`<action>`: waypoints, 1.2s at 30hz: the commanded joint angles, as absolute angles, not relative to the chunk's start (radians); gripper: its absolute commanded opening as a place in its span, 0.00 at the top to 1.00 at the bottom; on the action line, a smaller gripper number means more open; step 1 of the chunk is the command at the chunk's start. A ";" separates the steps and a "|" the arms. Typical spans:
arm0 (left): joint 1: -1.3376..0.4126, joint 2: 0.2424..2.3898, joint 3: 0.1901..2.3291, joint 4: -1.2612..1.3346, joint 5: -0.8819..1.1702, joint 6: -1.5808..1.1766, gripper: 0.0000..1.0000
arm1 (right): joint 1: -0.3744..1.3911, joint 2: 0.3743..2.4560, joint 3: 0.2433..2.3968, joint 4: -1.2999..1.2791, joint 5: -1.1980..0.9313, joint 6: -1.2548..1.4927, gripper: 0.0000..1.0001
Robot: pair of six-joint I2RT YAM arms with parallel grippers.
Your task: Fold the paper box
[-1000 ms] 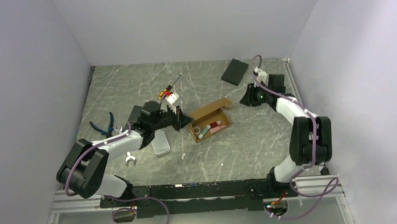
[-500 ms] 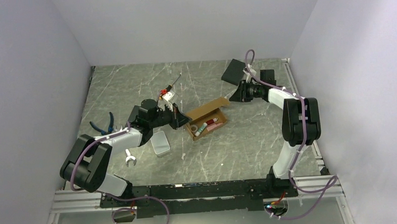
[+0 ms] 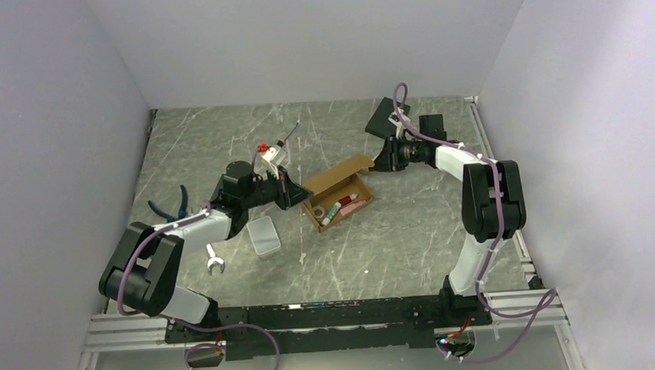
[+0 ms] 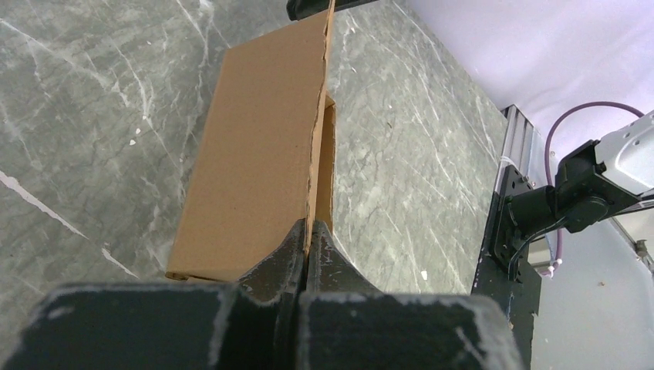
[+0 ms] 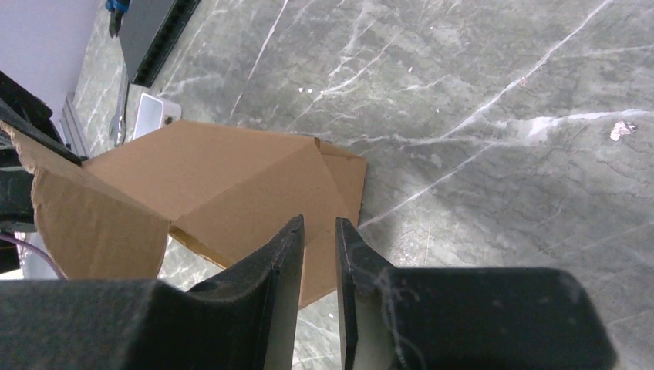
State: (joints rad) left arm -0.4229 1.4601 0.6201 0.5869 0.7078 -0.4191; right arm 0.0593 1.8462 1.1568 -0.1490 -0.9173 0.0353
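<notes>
The paper box is a tan carton lying open mid-table, its lid flap raised along the far side. Small red and white items lie inside. My left gripper is shut on the box's left end; in the left wrist view the jaws pinch a thin cardboard edge and the box side stretches away. My right gripper hovers at the lid's right end. In the right wrist view it stands slightly open over the creased flap, nothing between its fingers.
A black slab lies at the back right behind the right gripper. Blue pliers, a clear plastic tub and a wrench lie by the left arm. A screwdriver lies behind the left gripper.
My right arm has swung left from the back right to the lid's right end, its jaws narrowing. The left gripper drew the box slightly left and the lid stands higher.
</notes>
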 commanded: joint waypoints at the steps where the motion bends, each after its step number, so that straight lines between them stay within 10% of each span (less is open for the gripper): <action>1: -0.409 1.459 0.651 0.628 0.727 -0.452 1.00 | 0.069 1.842 1.198 -0.185 -0.962 -0.034 0.76; 36: -0.349 1.526 0.667 0.680 0.818 -0.551 1.00 | 0.121 1.847 1.201 -0.184 -1.092 -0.002 0.76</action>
State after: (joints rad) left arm -0.3527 1.5120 0.6327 0.6678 0.8005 -0.5449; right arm 0.1074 1.8462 1.1786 -0.2264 -1.0359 -0.0204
